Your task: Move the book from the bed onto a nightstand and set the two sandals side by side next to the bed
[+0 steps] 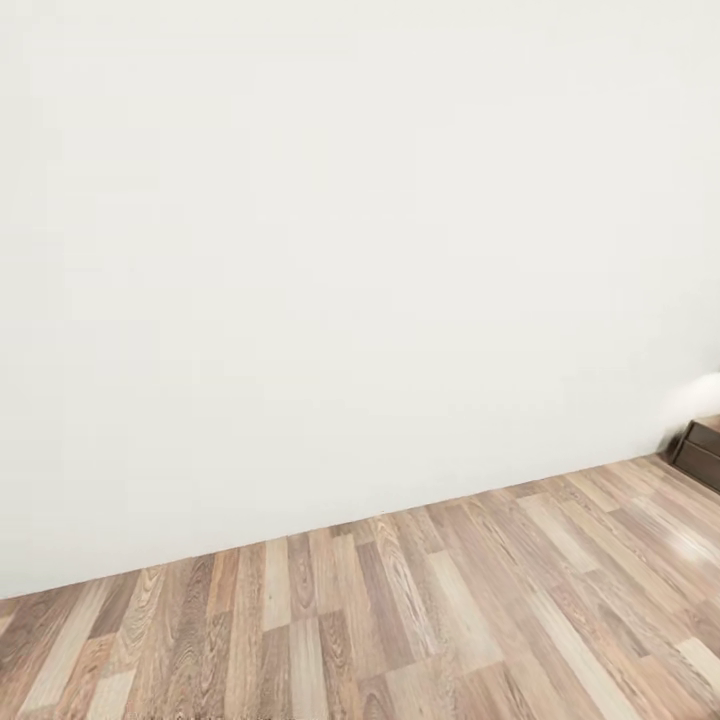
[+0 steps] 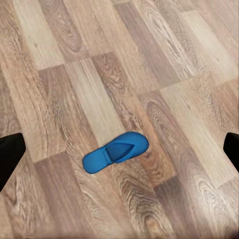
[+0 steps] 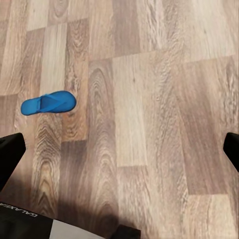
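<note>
While lying flat on the wood-plank floor [image 2: 64,99], one bright blue sandal [image 2: 115,152] seen well below the left gripper [image 2: 119,149], framed between its dark fingertips [image 2: 10,152], strap side up, alone on bare planks. Seen also from the right gripper [image 3: 119,149], off to one side of its reach, far below. Fingertips of both grippers spread wide apart at the frame edges, clamped on nothing. Could go wrong: a descent from this height drifting off the slim sole, or fingers closing on the thin edge and skidding it across the smooth floor rather than lifting it. From the head, just a white wall [image 1: 340,250] meeting the floor, with a dark brown furniture corner [image 1: 703,450] cut off at the right edge, too little to identify; pale blur above it unreadable.
</note>
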